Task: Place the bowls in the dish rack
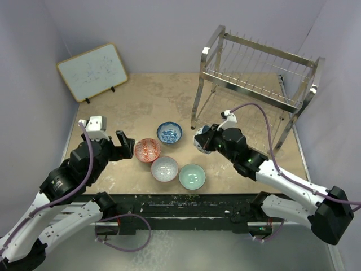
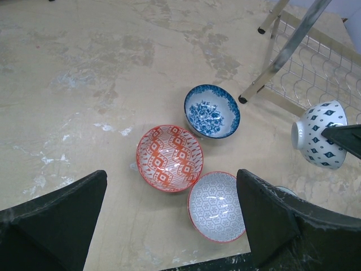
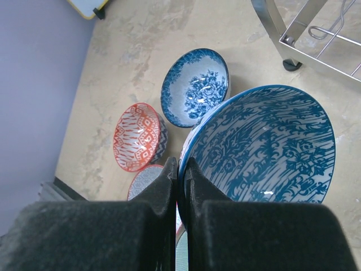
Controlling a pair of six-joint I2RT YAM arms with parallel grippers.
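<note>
Pinches the near rim of a blue-and-white patterned bowl [image 3: 265,141] between the shut jaws of the right gripper [image 3: 181,166], inside of the bowl facing the camera. Beyond it on the worktop [image 3: 124,62], a blue floral bowl [image 3: 194,93]. Just left of that, a red-orange patterned bowl [image 3: 138,135]. Beneath that, half hidden by the jaws, a pale bowl [image 3: 144,180]. Top right, a leg and low wire tier of the dish rack [image 3: 271,22]. Top left, the corner of a yellow-framed board [image 3: 90,5].

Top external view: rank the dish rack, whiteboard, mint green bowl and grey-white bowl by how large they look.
1. dish rack
2. whiteboard
3. mint green bowl and grey-white bowl, tied: they look about the same size.
</note>
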